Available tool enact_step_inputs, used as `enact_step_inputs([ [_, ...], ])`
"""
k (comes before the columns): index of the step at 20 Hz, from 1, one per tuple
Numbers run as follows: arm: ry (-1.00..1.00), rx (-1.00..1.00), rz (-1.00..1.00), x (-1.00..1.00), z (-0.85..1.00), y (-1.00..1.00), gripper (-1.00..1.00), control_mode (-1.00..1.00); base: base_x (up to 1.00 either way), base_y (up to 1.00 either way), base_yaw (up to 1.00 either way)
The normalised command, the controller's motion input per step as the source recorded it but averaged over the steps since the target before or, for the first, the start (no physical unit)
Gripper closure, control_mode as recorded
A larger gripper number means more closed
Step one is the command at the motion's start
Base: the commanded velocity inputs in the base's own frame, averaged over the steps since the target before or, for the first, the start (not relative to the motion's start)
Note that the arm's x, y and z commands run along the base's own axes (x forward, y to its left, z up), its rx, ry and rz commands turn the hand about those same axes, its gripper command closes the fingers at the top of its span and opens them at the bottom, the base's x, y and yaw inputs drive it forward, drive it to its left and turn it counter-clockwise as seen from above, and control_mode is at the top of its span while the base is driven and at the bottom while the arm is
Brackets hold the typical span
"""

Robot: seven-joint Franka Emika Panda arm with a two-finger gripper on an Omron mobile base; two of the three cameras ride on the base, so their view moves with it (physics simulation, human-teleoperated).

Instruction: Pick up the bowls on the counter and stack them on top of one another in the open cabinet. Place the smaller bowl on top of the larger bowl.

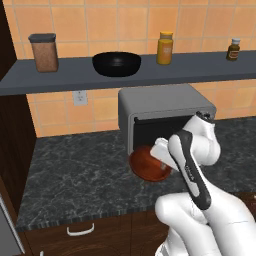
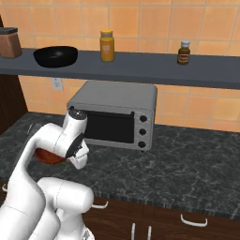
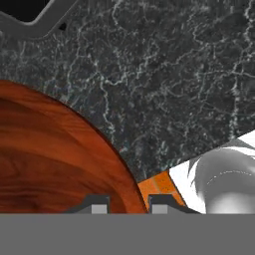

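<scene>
With the wide glossy black bowl [image 1: 116, 64] shelved, the two-finger gripper [image 3: 128, 203] straddles the shallow reddish-brown wooden bowl's [image 3: 55, 159] rim, apparently clenched for lifting.

Smaller bowl [image 3: 50, 159]: we see its reddish-brown wood grain from 7 to 9 o'clock.
Gripper [image 3: 124, 208]: at 6 o'clock, fingertips [image 3: 98, 208] astride the bowl's rim.
Counter [image 3: 174, 74]: dark marbled stone, 11 to 3 o'clock.
</scene>
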Motion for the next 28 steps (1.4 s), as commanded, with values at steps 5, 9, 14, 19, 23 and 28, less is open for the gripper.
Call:
enact_step_inputs([
  [5,-0.21,0.0,0.0,-0.47,1.0,0.0,1.0,-1.0,0.0,0.0,0.0],
  [9,-0.15,0.0,0.0,-0.35,1.0,-0.01,1.0,-1.0,0.0,0.0,0.0],
  [14,-0.1,0.01,0.0,-0.24,1.0,-0.05,1.0,-1.0,0.0,0.0,0.0],
  [19,-0.12,0.01,0.0,-0.09,1.0,-0.03,1.0,-1.0,0.0,0.0,0.0],
  [23,-0.19,0.08,-0.1,0.0,0.78,0.01,1.0,-1.0,0.0,0.0,0.0],
  [28,-0.15,0.14,-0.29,0.06,0.68,0.14,1.0,-1.0,0.0,0.0,0.0],
])
